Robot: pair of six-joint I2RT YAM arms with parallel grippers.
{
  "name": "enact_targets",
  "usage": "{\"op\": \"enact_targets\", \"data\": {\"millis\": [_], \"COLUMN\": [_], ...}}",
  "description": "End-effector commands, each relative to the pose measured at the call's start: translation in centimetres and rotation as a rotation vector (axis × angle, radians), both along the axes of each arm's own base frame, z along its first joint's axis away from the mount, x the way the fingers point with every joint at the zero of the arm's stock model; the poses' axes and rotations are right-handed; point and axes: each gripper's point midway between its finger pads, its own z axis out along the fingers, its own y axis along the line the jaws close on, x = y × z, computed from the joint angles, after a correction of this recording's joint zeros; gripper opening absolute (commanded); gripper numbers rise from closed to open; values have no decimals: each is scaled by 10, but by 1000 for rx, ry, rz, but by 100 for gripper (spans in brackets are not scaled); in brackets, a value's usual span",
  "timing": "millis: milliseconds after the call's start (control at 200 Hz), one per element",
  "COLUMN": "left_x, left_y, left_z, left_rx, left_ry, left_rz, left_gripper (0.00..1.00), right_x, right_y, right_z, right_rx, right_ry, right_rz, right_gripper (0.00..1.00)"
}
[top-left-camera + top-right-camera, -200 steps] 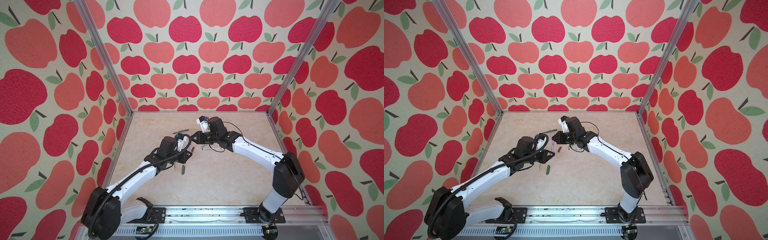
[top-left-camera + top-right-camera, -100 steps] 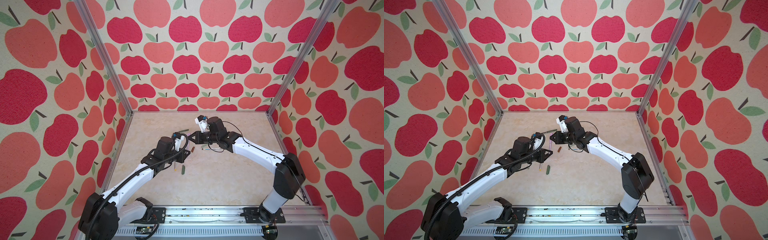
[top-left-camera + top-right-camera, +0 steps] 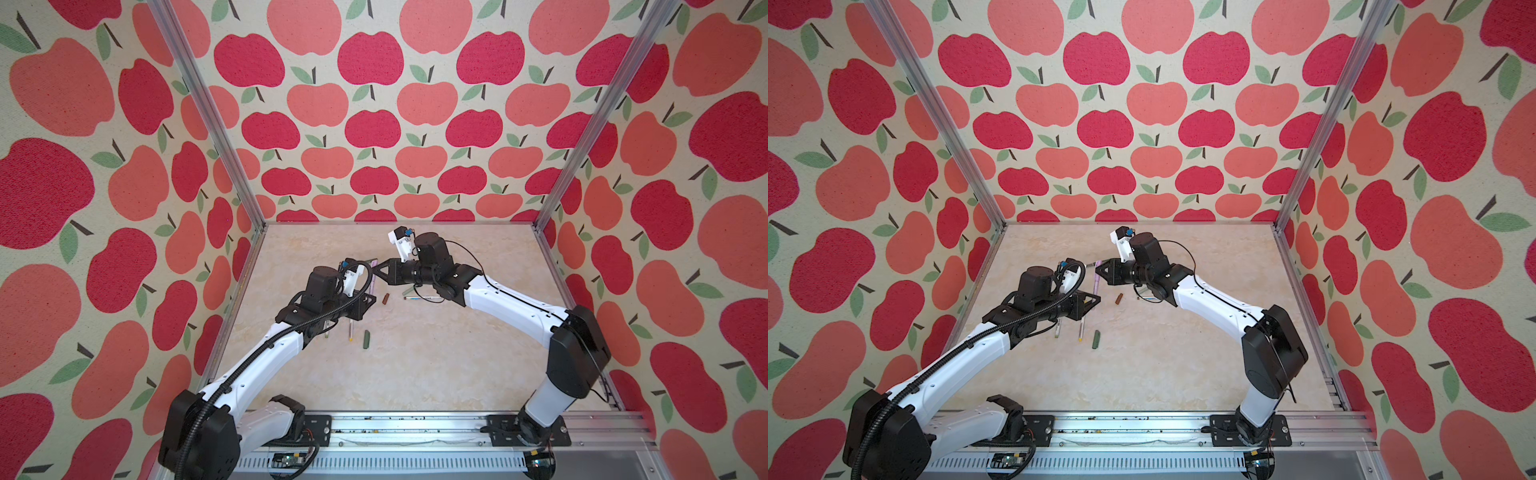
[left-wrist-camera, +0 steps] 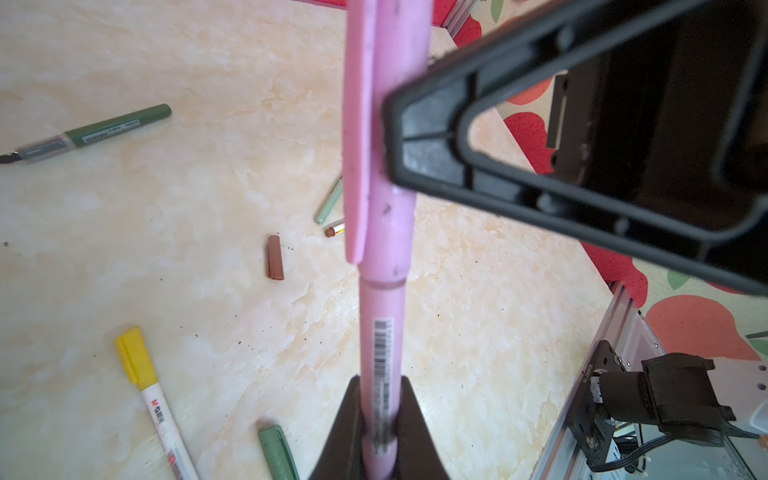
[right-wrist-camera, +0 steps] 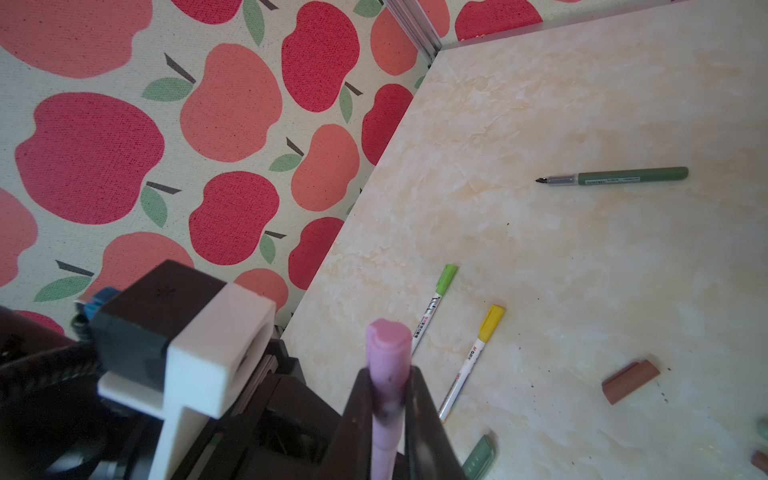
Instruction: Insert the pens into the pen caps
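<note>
A pink pen stands between my two grippers above the table, and its tip is hidden inside the pink pen cap. My left gripper is shut on the barcode end of the barrel. My right gripper is shut on the pink cap. In both top views the left gripper and the right gripper sit close together at mid-table, with the pink pen spanning the gap.
On the table lie a dark green pen, a brown cap, a yellow-capped white pen, a lime-capped pen, a green cap and a pale sage pen. The walls stand close on the left.
Both grippers have drifted slightly to the left together, keeping the pink pen and cap between them. Neither grip has changed.
</note>
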Motion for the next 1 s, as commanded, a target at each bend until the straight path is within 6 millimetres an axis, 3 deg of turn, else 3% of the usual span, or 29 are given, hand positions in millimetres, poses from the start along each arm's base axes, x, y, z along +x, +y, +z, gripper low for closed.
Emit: {"op": "enact_targets", "data": {"millis": [0, 630, 996], "left_x": [43, 71, 73], "left_y": [1, 4, 7], "left_z": [100, 158, 159], "left_rx": [-105, -119, -124], "left_ry": [-338, -504, -511], "left_rz": [60, 68, 73], "left_gripper": [0, 0, 0], "right_x": [-50, -65, -67], "right_y": [-13, -15, -14], "right_z": [-94, -125, -124], "right_rx": [-229, -265, -262], "right_ry": [238, 307, 307], "right_rz": [107, 139, 149], "right_gripper": [4, 3, 3]}}
